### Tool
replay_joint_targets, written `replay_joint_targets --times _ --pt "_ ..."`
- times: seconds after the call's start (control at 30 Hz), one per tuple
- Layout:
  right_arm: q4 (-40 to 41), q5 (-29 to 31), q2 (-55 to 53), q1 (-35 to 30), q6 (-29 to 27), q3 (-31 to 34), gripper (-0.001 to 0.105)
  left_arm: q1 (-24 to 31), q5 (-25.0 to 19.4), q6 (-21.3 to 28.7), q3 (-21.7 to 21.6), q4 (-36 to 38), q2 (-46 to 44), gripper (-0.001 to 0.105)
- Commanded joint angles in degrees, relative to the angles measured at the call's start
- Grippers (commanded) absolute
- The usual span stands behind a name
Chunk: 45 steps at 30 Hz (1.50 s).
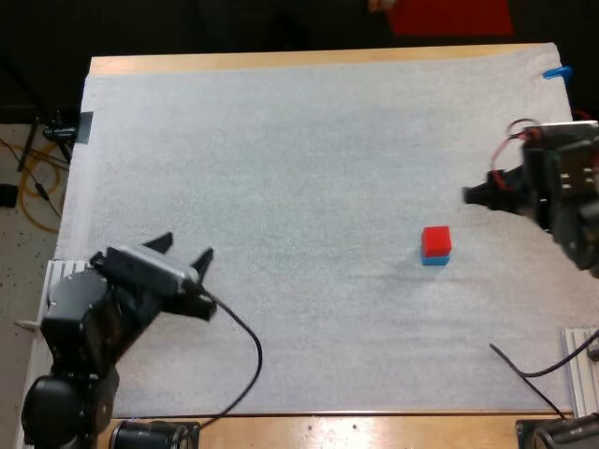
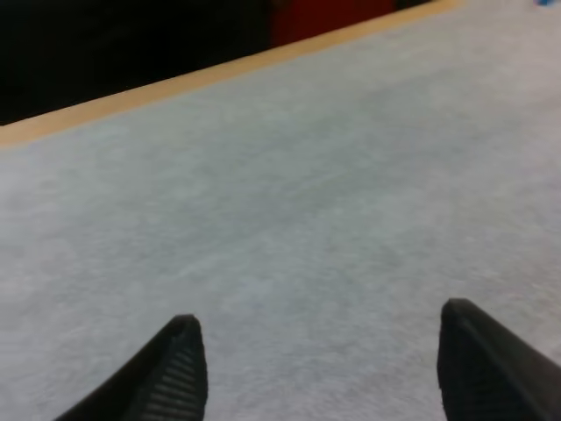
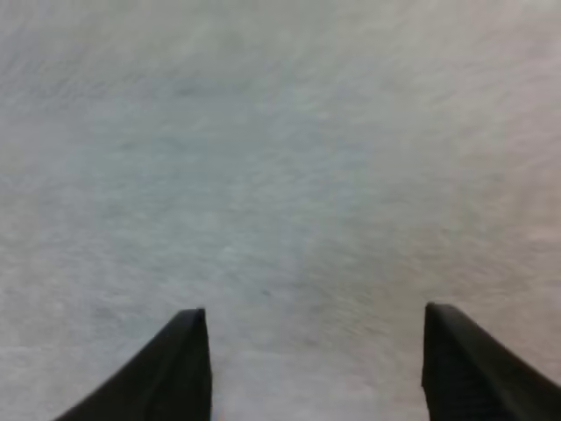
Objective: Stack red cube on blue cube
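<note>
Red cube (image 1: 435,240): atop blue cube (image 1: 435,259), right side.
Left end effector (image 1: 188,247): spread wide, empty.
Right end effector (image 1: 471,195): spread wide, empty.

The mat (image 1: 299,168) lay on the table (image 1: 281,60) and covered nearly all of it. On the right half of the mat, the top cube (image 1: 436,240) sat squarely on the bottom cube (image 1: 435,259), the pair nearer the mat's middle than its right edge. The right gripper (image 1: 473,195) hung to the right of the stack and a little behind it, apart from both cubes. The left gripper (image 1: 188,243) stood over the mat's near left part, well apart from the stack.
</note>
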Motion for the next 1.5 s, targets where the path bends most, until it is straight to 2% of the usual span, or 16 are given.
replay_joint_targets --times 0.0,0.13,0.2,0.27,0.4,0.47,0.6,0.67,0.77,0.9,1.1,1.23,1.33,1.47 --pt "-0.5 -0.5 -2.5 -2.1 -1.8 0.0 0.051 2.4 -0.5 -0.7 -0.4 -1.6 0.1 0.055" --pt "-0.4 -0.7 -7.0 -6.9 -2.2 0.0 0.051 4.5 -0.5 -1.4 -0.4 -1.6 0.0 0.055" --pt "0.8 -3.1 -10.7 -9.7 -4.7 0.0 0.051 4.5 -0.5 -2.0 -0.4 -1.6 0.0 0.055" --pt "1.9 -4.6 -13.3 -11.1 -6.3 0.1 0.051 4.5 -0.5 -1.9 -0.4 -1.6 0.0 0.055" --pt "2.1 -4.0 -20.7 -12.0 -6.4 3.2 0.051 4.5 -0.6 -2.5 -0.4 -1.4 -1.0 0.053" --pt "2.1 -4.0 -24.0 -12.0 -6.4 5.7 0.051 4.5 -0.7 -3.3 -0.4 -0.7 -2.2 0.047" --pt "2.1 -4.0 -32.0 -12.0 -6.4 11.8 0.051 4.5 -0.7 -3.2 -0.4 3.5 -6.3 0.024" --pt "2.1 -4.0 -36.2 -12.0 -6.4 14.4 0.051 4.5 -0.5 -3.2 -0.4 5.8 -8.5 0.020" --pt "2.9 -4.0 -43.1 -12.0 -6.2 18.0 0.051 4.5 -0.5 -2.0 -0.4 9.0 -12.2 0.019" --pt "4.3 -4.2 -52.2 -12.0 -6.2 22.2 0.051 4.5 -0.5 3.0 -0.4 12.8 -17.9 0.019" --pt "6.4 -4.6 -64.7 -12.0 -6.2 26.2 0.051 4.5 -0.5 3.3 -0.4 13.5 -25.8 0.019" --pt "7.8 -6.2 -70.9 -12.0 -6.2 26.4 0.051 4.5 -0.5 3.2 -0.4 14.0 -30.6 0.019" --pt "9.2 -6.6 -70.7 -11.8 -6.5 25.4 0.051 4.5 -0.5 3.0 -0.4 16.0 -34.7 0.019" --pt "8.4 -9.7 -71.0 -11.8 -6.1 26.2 0.051 4.5 -0.7 3.0 -0.4 22.4 -39.5 0.019"
